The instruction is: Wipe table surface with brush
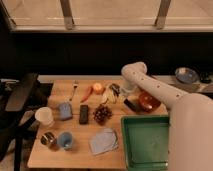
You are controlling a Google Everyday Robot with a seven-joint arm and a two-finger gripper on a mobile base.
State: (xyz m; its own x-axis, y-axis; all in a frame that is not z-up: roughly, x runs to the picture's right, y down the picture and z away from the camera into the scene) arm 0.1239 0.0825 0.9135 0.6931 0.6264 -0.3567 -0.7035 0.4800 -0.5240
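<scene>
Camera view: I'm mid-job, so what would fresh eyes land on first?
The big white arm reaches in from the right, with its gripper shut, down at the far right part of the wooden table, beside the red bowl. Next comes the bright green tray at the near right corner. Left of it lie scattered small things, among them a blue cloth and a white cup.

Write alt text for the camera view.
A white robot arm reaches over the wooden table surface, its shut hand low by a black brush and red bowl. Cups, grapes, a blue cloth and a green tray share the table.
</scene>
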